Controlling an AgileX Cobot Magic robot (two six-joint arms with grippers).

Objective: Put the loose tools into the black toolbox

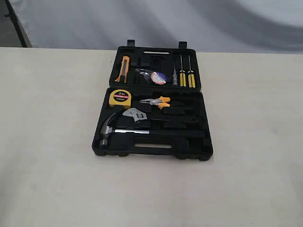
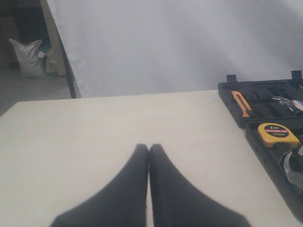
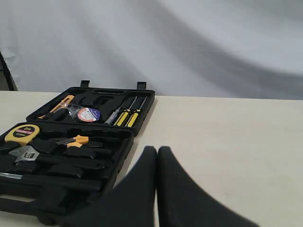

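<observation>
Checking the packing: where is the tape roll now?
Exterior view: the tape roll lies in the toolbox's far half, between the orange knife and the screwdrivers.

Cream table [image 1: 47,142] below and ahead of both sets of jaws. Yellow tape measure [image 2: 277,135] ahead of the left jaws, off to their inner side, well apart; orange knife [image 2: 242,103] farther beyond it. Orange-handled pliers [image 3: 75,140] ahead of the right jaws, toward their inner side; two yellow-handled screwdrivers [image 3: 127,118] farther on, side by side. Grey backdrop [image 1: 213,23] far beyond. White sack [image 2: 28,56] far past the left jaws, off the table.
</observation>
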